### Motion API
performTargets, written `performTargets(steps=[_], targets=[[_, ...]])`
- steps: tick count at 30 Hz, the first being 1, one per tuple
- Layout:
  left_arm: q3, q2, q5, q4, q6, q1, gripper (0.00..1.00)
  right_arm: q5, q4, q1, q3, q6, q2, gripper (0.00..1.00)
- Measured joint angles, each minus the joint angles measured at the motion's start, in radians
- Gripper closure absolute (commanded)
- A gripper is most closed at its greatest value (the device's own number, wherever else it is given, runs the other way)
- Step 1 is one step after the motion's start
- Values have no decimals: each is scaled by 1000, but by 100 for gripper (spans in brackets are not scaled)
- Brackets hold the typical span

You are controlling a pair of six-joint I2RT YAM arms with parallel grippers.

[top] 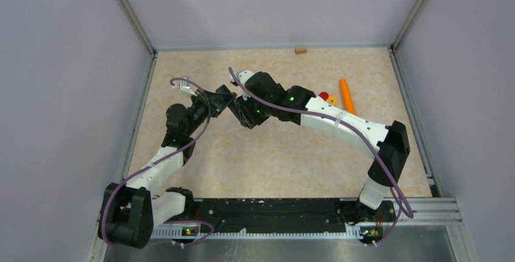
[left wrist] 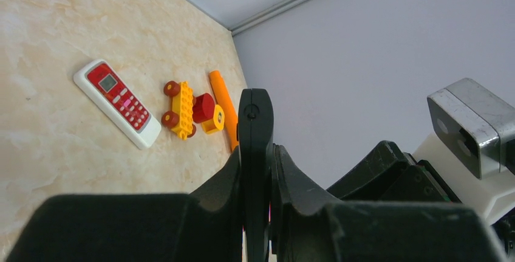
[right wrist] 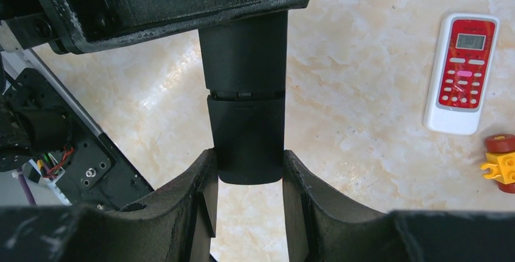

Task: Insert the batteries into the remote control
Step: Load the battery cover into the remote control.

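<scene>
A slim black remote control [right wrist: 246, 110] is held in the air between both arms at the middle of the table. My left gripper [left wrist: 258, 152] is shut on its thin edge, and the bar [left wrist: 255, 128] stands up between the fingers. My right gripper [right wrist: 249, 152] is shut across the width of the bar's rounded end, just below a seam across its body. From above, the left gripper [top: 228, 99] and the right gripper [top: 242, 110] meet tip to tip. The batteries are out of view.
A red and white remote [right wrist: 460, 73] lies flat on the table, also in the left wrist view [left wrist: 117, 102]. Beside it sit a yellow and red toy car [left wrist: 182, 109] and an orange carrot-shaped cone [top: 347, 95]. A small wooden block [top: 300, 50] rests at the back wall.
</scene>
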Motion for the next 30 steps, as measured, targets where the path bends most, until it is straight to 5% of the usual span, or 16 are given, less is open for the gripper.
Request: performTargets(steps=[30], targets=[[13, 0, 16, -122, -59, 14, 100, -12, -48, 1, 47, 55, 56, 60]])
